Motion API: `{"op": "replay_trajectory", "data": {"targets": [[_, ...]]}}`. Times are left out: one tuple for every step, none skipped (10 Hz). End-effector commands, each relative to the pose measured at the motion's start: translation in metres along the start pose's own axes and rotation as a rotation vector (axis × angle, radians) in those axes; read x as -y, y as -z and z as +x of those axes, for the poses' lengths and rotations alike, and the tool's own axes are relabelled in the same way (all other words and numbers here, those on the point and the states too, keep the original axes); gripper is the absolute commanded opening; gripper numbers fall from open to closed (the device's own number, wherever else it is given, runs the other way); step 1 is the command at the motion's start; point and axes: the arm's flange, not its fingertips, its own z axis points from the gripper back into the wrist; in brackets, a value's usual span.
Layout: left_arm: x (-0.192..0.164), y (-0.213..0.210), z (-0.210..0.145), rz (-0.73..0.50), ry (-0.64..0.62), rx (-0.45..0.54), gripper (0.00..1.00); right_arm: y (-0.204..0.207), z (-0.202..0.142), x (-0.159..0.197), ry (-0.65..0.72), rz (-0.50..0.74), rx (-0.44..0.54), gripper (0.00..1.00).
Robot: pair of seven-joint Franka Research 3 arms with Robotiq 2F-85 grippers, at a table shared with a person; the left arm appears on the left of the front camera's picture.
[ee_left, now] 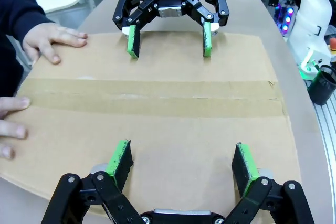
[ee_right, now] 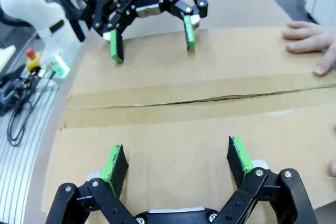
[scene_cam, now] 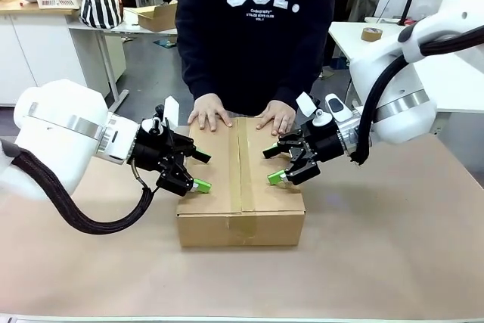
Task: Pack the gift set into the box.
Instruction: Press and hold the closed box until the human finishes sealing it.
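The box [scene_cam: 242, 187] sits in the middle of the table [scene_cam: 378, 247], flaps down, with a strip of brown tape [scene_cam: 242, 164] running along the centre seam from the near end to the far one. At the far end the person presses one hand [scene_cam: 209, 113] flat on the lid to one side of the seam, and the other hand [scene_cam: 277, 116] flat on the other side, fingers spread.

In comes the left gripper [scene_cam: 201, 172] from the box's left edge, jaws spread wide with nothing between them. Its green pads [ee_left: 119, 158] hang over the lid just inside that edge; whether they touch the cardboard cannot be told. Facing it across the lid is the right gripper [scene_cam: 272, 166], also spread wide and empty, its pads [ee_right: 239, 156] over the opposite edge.

From the left wrist, the box [ee_left: 157, 129] stretches out with the tape [ee_left: 157, 98] crossing it, the right gripper [ee_left: 170, 43] at the far side and the person's fingers resting on the lid at picture left. From the right wrist, the left gripper [ee_right: 152, 43] faces back over the box [ee_right: 184, 129], and a thin dark line runs along the taped seam.
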Motion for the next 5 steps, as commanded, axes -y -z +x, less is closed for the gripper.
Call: {"op": "replay_trajectory", "data": {"targets": [[0.0016, 0.0025, 0.0011, 0.012, 0.005, -0.005, 1.00, 0.0003, -0.0030, -0.0007, 0.004, -0.002, -0.006, 1.00], [0.0016, 0.0025, 0.0011, 0.012, 0.005, -0.005, 1.00, 0.0003, -0.0030, -0.0007, 0.004, -0.002, -0.006, 1.00], [0.0016, 0.0025, 0.0011, 0.012, 0.005, -0.005, 1.00, 0.0003, -0.0030, -0.0007, 0.004, -0.002, -0.006, 1.00], [0.0016, 0.0025, 0.0011, 0.012, 0.005, -0.005, 1.00, 0.0003, -0.0030, -0.0007, 0.004, -0.002, -0.006, 1.00], [0.0016, 0.0025, 0.0011, 0.012, 0.005, -0.005, 1.00, 0.0003, -0.0030, -0.0007, 0.004, -0.002, -0.006, 1.00]]}}
